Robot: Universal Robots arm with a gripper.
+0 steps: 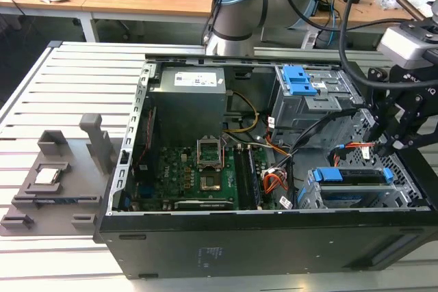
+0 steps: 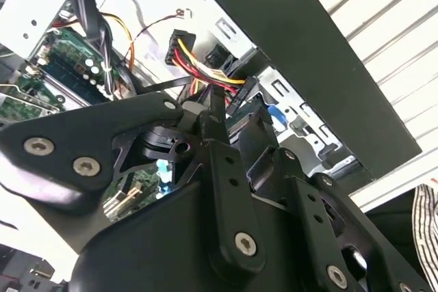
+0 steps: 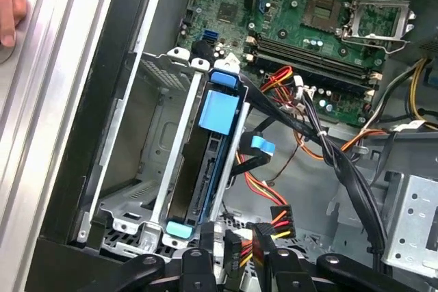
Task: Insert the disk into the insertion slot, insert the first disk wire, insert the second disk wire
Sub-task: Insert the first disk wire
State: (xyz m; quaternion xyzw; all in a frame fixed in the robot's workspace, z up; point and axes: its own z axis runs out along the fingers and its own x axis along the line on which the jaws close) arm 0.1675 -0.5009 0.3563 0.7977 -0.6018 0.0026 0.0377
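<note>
**The disk [image 1: 352,177] is sitting in the insertion slot [image 1: 306,196]**

The gripper [image 1: 395,143] is hanging over that corner of the case [image 1: 239,244]. The first wrist view is showing the blue carrier [image 3: 219,111] edge-on and a red-yellow wire plug [image 3: 272,222] beside the gripper. Black links are hiding its grip, so I cannot tell.

We see the disk [image 3: 209,162] only edge-on in the first wrist view, sunk between the walls of the insertion slot [image 3: 147,135], its flat face hidden. The gripper [image 3: 236,258] is cut off there by the picture's edge, and we cannot tell whether it touches the black connector [image 3: 278,219] just beside it. A hand [image 3: 9,5] is clipped by the edge too. In the second wrist view the gripper's body covers much of the motherboard [image 2: 27,104].
</note>
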